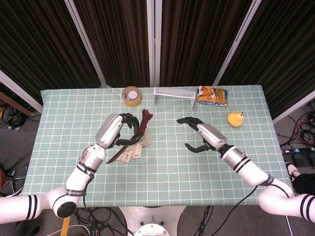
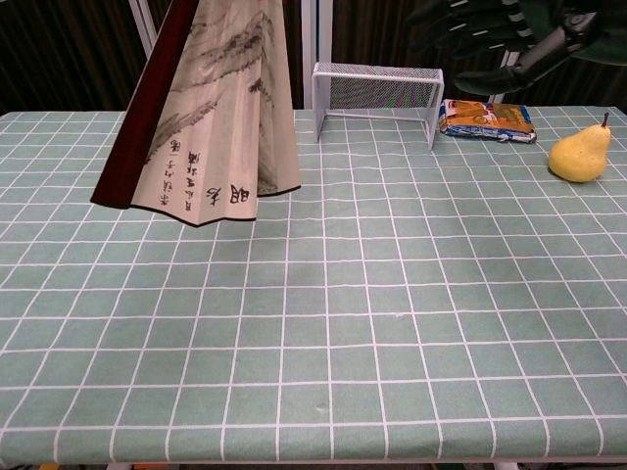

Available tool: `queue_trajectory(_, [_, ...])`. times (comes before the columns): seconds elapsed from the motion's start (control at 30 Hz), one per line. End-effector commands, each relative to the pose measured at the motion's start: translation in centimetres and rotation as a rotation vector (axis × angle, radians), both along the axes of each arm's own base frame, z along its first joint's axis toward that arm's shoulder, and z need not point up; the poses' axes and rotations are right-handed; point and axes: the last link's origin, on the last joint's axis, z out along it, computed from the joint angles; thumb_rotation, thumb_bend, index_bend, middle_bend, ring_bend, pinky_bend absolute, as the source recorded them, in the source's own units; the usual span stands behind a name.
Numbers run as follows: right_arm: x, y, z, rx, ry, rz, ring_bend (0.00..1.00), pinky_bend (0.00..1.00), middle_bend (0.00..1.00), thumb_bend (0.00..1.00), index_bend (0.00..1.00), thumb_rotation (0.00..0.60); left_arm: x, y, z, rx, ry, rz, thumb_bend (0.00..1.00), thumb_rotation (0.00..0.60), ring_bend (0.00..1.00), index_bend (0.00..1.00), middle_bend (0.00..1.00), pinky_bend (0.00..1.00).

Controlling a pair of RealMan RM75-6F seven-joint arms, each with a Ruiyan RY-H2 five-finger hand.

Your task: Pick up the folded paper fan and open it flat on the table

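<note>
Fan, the cream paper one with ink painting and dark red wooden ribs [image 2: 201, 117], hangs partly spread in the air over the left-centre of the green checked tablecloth [image 1: 172, 162], not touching it. My left hand [image 1: 118, 132] grasps it near the pivot end of the ribs, fingers curled round them; in the chest view the leaf dangles downward, lower edge clear above the cloth. My right hand [image 1: 202, 135] hovers to the right of the fan, well apart from it, fingers spread and holding nothing.

Risks as I judge them:
- Grip is only at the rib end, so the fan can swivel or slip out when I tilt it down. Cause: weight of the leaf hanging far from my fingers.
- Outer rib looks bunched on one side; if my right hand grabs paper instead of the far rib, pleats may crease or tear.
- Laying it down while only half spread leaves it folded over itself, not flat.
- Right hand's reach toward the fan could bump the leaf and knock it loose.

Roll of tan tape [image 1: 131, 95], white wire rack [image 1: 173, 93], orange snack packet [image 1: 212, 95] and yellow pear [image 1: 235, 118] sit along the far side, away from the landing area, so collision there seems unlikely.
</note>
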Motion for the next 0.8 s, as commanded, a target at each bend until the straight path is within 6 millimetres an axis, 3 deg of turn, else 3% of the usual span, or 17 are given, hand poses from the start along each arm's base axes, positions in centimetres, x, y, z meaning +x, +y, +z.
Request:
queue_trajectory(0.03, [1.2, -0.3, -1.0, 0.035, -0.029, -0.009, 0.0, 0.0, 0.14, 0.33, 0.12, 0.6, 0.4, -0.3, 0.2, 0.005, -0.018, -0.01, 0.35, 0.6, 0.53, 0.68, 0.66, 0.55])
queue_trajectory(0.7, [6.1, -1.2, -3.4, 0.15, -0.049, 0.016, 0.0, 0.0, 0.17, 0.33, 0.2, 0.6, 4.1, -1.4, 0.9, -0.021, -0.115, -0.106, 0.35, 0.6, 0.54, 0.68, 0.66, 0.55])
queue_trajectory(0.8, [6.5, -1.3, -3.6, 0.171, -0.054, 0.011, 0.0, 0.0, 0.17, 0.34, 0.22, 0.6, 4.2, -0.7, 1.2, -0.035, -0.144, -0.094, 0.35, 0.6, 0.54, 0.68, 0.66, 0.55])
